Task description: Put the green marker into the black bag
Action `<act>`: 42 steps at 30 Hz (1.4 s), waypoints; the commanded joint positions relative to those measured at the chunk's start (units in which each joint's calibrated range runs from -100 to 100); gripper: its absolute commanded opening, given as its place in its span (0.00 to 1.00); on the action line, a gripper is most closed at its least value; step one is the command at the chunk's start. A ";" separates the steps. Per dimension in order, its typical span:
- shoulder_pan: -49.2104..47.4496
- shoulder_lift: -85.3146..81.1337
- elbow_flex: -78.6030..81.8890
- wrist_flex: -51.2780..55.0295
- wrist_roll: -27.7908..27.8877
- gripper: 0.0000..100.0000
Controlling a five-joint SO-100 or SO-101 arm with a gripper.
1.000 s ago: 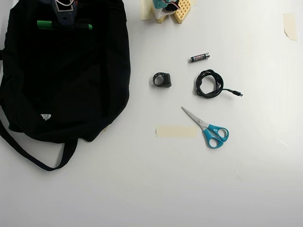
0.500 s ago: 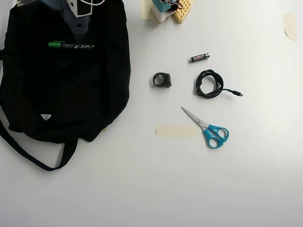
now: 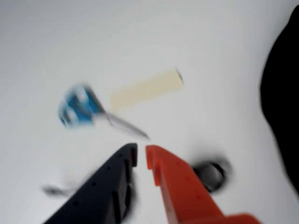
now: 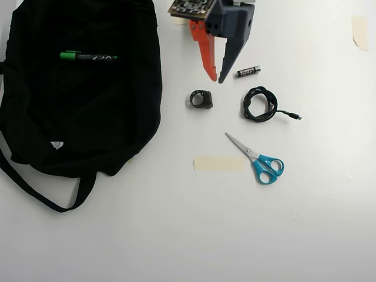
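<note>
In the overhead view the green marker [image 4: 88, 57] lies flat on top of the black bag [image 4: 82, 117], near the bag's upper end, with its green cap pointing left. Nothing holds it. My gripper [image 4: 216, 78] hangs over the white table to the right of the bag, between a small black ring-shaped part [image 4: 201, 98] and a battery [image 4: 248, 71]. Its orange and dark fingers meet at the tips with nothing between them. In the blurred wrist view the gripper [image 3: 141, 155] looks the same, and the bag [image 3: 282, 102] shows only as a dark mass at the right edge.
On the table right of the bag lie a coiled black cable [image 4: 260, 104], blue-handled scissors [image 4: 261, 160] and a tape strip [image 4: 218, 163]. Another tape piece [image 4: 359, 30] is at the top right. The wrist view shows blurred scissors [image 3: 79, 109], tape [image 3: 147, 88] and the ring part [image 3: 212, 172].
The arm swung right, from over the bag's top to the table near the battery. The marker was let go and has lain still on the bag since.
</note>
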 commanded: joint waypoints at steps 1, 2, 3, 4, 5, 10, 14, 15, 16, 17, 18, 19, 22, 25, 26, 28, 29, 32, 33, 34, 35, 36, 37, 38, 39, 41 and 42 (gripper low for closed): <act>-0.50 -6.42 4.02 1.67 2.42 0.02; -0.50 -8.33 5.73 1.50 2.42 0.02; -0.58 -10.40 7.52 1.15 2.42 0.02; -0.65 -12.31 9.50 0.81 2.42 0.02; -0.73 -14.31 11.66 0.21 2.42 0.02; -3.65 -23.52 24.15 -4.19 2.42 0.02; -4.54 -30.40 35.65 -8.66 2.47 0.02; -4.54 -32.23 38.79 -9.96 2.47 0.02; -4.54 -33.97 42.03 -11.08 2.47 0.02; -4.54 -35.88 45.26 -12.11 2.52 0.02; -4.62 -37.79 48.50 -13.06 2.58 0.02; -4.99 -40.94 54.51 -14.44 3.73 0.02; -4.84 -46.17 63.95 -17.45 8.50 0.02; -4.69 -51.73 71.23 -19.60 8.92 0.02; -4.69 -53.81 73.11 -19.78 8.92 0.02; -4.69 -57.71 76.26 -19.78 8.87 0.02; -4.69 -59.78 77.88 -19.69 8.55 0.02; -5.07 -64.76 81.20 -19.09 7.24 0.02; -5.14 -65.84 81.83 -19.00 7.24 0.02; -5.07 -66.84 82.55 -18.91 7.24 0.02; -5.07 -67.42 83.00 -18.91 7.30 0.02; -5.07 -67.83 83.45 -18.74 7.30 0.02; -5.07 -68.33 83.54 -18.05 7.35 0.02; -5.14 -68.99 83.54 -16.93 7.51 0.02; -5.07 -69.99 83.54 -15.38 7.61 0.02; -5.22 -72.31 83.54 -11.94 7.71 0.02; -5.29 -73.81 83.54 -9.96 7.71 0.02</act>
